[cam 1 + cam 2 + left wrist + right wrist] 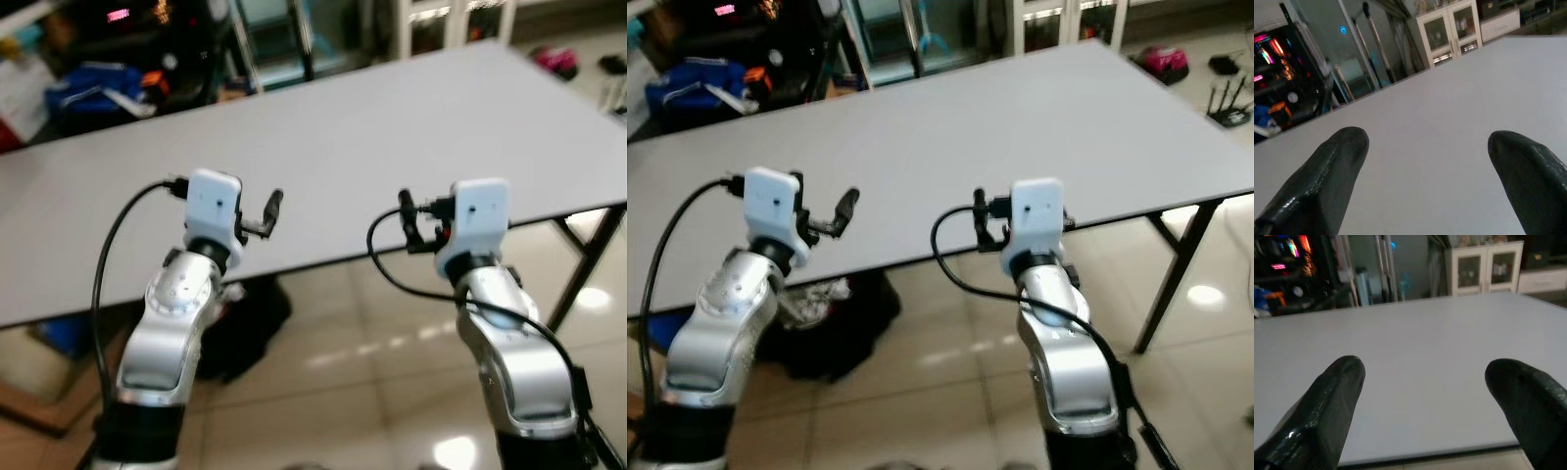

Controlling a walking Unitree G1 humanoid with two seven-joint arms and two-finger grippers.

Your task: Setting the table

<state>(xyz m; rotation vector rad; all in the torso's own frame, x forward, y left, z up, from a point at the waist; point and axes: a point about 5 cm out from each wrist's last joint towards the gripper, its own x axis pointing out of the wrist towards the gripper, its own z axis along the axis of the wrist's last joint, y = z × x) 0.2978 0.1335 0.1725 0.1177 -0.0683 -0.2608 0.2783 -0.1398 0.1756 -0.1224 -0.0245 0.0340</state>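
A Unitree G1 humanoid stands at the near long edge of a grey worktop [353, 137], both silver arms raised level with that edge and neither holding anything. The left gripper [1420, 186] has its two black fingers [1327, 176] spread wide apart over the worktop's near edge, with only bare grey surface between them; the right gripper [1425, 416] is likewise fully spread and empty, its fingers [1332, 406] poised at the same edge. No plate, cup or cutlery can be seen on the worktop, so whatever is to be laid out cannot be placed from these views, and neither arm can be judged the nearer to it. Beyond the worktop's far edge stand a white glass-door cabinet [1484, 267] and a dark rack with coloured lights [1273, 54]; under the near edge, by the left arm, lies a black bag [838, 323] on the tiled floor [343, 362]. The job appears hardly begun.
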